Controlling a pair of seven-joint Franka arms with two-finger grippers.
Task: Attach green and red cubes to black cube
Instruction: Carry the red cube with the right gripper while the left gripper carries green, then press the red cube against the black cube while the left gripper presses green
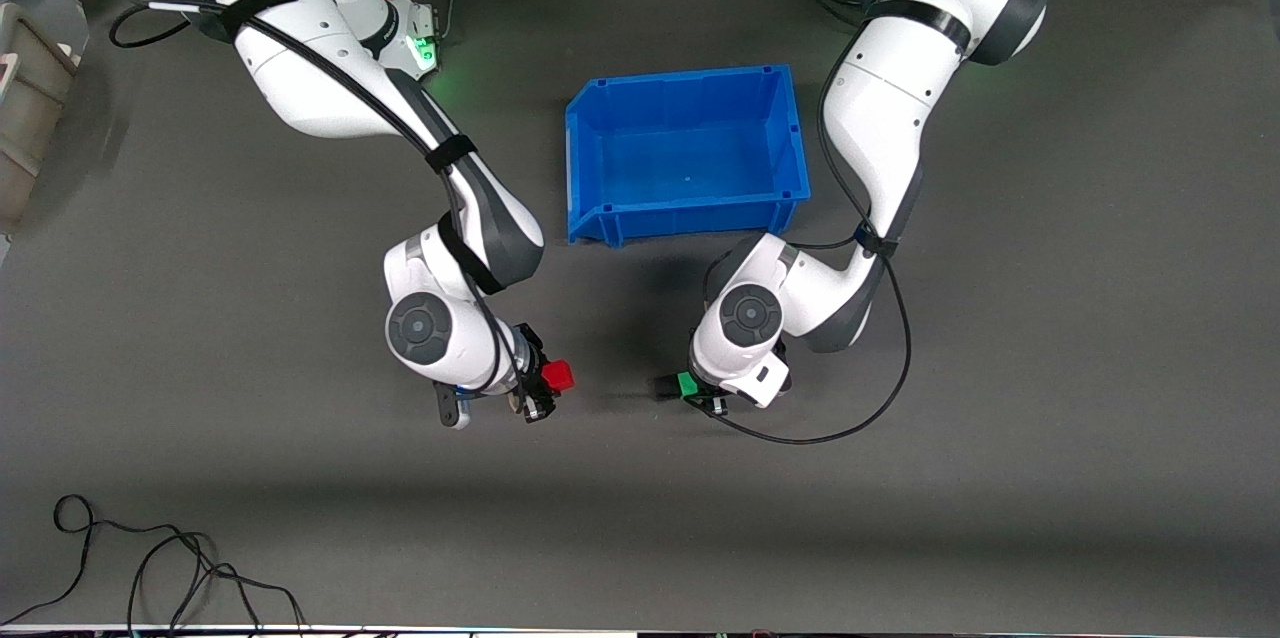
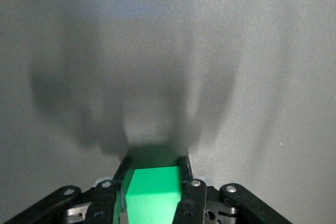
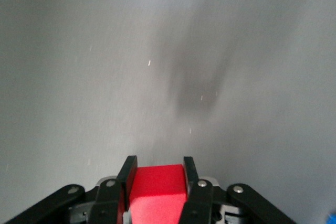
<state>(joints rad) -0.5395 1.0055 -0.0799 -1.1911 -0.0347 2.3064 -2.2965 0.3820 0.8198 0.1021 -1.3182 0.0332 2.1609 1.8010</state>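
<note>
Left pincer point(image 1: 690, 388): clamped on green cube point(image 1: 686, 384), black cube point(image 1: 665, 386) touching it, over tabletop point(image 1: 1050, 318).
Right pincer point(image 1: 545, 380): clamped on red cube point(image 1: 557, 376).
Blue bin point(image 1: 590, 168): between arms.

Dark grey mat point(image 1: 1050, 368) covers the whole table — matte, unmarked. Blue bin point(image 1: 688, 156) sits on it around twelve o'clock of centre, between the two arm bases. Loose black cable point(image 1: 150, 568) trails on it at seven o'clock — near the edge.
</note>
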